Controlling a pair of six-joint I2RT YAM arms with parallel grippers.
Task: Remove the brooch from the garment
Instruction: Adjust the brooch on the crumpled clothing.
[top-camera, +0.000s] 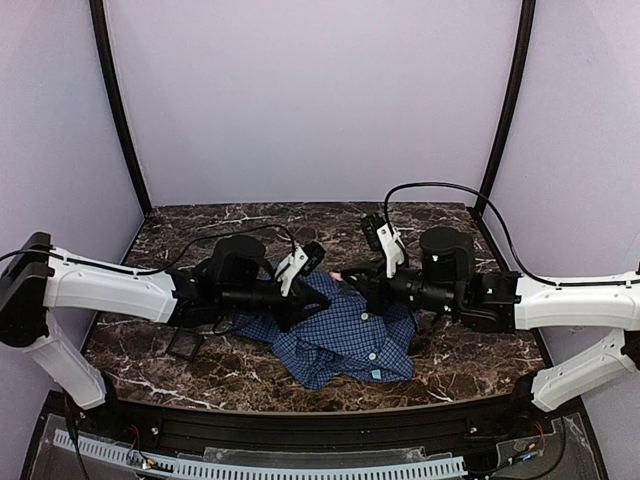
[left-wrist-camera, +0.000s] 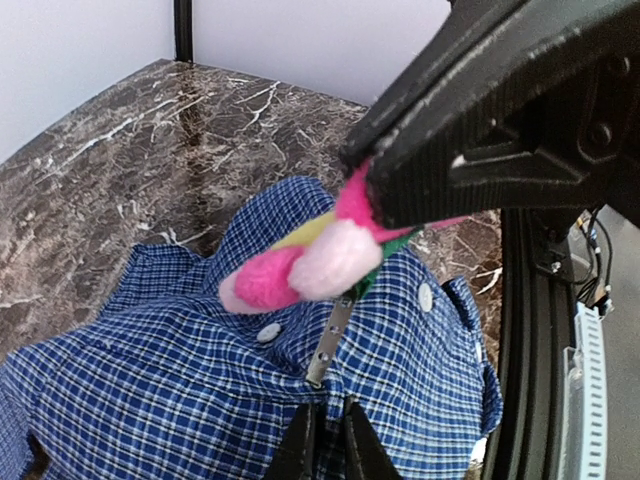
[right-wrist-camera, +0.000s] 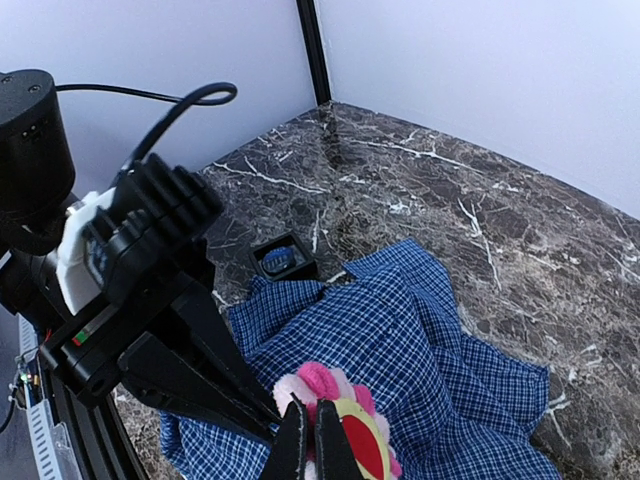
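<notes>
Fuzzy plush brooch (left-wrist-camera: 300, 265), woven cloth garment (left-wrist-camera: 180, 380), glossy marble-patterned table (left-wrist-camera: 120, 170).

The left gripper (left-wrist-camera: 325, 445) and right gripper (right-wrist-camera: 307, 440) are black; the arms (top-camera: 100, 288) have white shells, black joints and thin black cables (top-camera: 450, 187).

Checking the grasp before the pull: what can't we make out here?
Left wrist: left gripper tips cut off by the bottom edge; pinching garment or pin, unclear.
Right wrist: pin's fastening hidden behind the brooch.
Top: brooch too small, a pink speck.
</notes>
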